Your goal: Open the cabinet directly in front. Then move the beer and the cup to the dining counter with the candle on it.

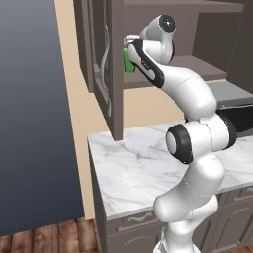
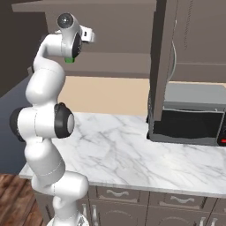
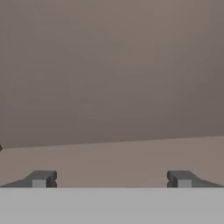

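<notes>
Green cup (image 1: 128, 63) behind arm; microwave (image 2: 190, 115) right

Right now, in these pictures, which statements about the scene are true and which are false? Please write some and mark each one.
1. The cabinet doors are open. True.
2. The cup stands on the marble counter. False: it is up inside the cabinet, on a shelf, beside the arm's wrist.
3. The end effector is shut. False: its fingers stand wide apart, with nothing between them.
4. A microwave sits on the counter. True.
5. The cup is red. False: it is green.
</notes>
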You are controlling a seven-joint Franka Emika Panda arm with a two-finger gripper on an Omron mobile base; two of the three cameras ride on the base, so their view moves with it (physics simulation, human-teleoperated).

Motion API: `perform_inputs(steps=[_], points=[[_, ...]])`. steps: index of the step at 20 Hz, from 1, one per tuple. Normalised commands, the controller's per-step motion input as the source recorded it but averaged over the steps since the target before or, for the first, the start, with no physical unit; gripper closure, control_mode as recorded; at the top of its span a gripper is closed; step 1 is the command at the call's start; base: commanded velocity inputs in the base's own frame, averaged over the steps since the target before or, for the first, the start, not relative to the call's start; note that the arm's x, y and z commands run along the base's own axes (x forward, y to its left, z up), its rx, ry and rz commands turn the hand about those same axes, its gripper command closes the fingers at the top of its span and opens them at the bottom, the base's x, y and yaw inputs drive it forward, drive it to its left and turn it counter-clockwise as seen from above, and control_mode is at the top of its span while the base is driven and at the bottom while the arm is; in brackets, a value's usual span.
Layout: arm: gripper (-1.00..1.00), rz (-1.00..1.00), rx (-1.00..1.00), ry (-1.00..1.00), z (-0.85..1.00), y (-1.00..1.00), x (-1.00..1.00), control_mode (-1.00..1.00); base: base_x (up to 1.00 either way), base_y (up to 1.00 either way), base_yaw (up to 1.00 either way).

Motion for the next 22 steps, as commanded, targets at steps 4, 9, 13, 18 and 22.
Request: perform_inputs(steps=[4,9,13,18,22], points=[[-1.0,0.0,0.0,0.0,-0.14,0.0,0.07,-1.0,0.0,0.0,0.0],[-1.0,0.0,0.0,-0.02,0.01,0.0,0.01,-1.0,0.0,0.0,0.0],[-1.0,0.0,0.0,-0.18,0.12,0.0,-0.12,-1.0,0.0,0.0,0.0],[-1.0,0.0,0.0,0.0,-0.01,0.0,-0.06,-1.0,0.0,0.0,0.0],[-1.0,0.0,0.0,0.0,-0.06,0.0,-0.17,-1.0,0.0,0.0,0.0]])
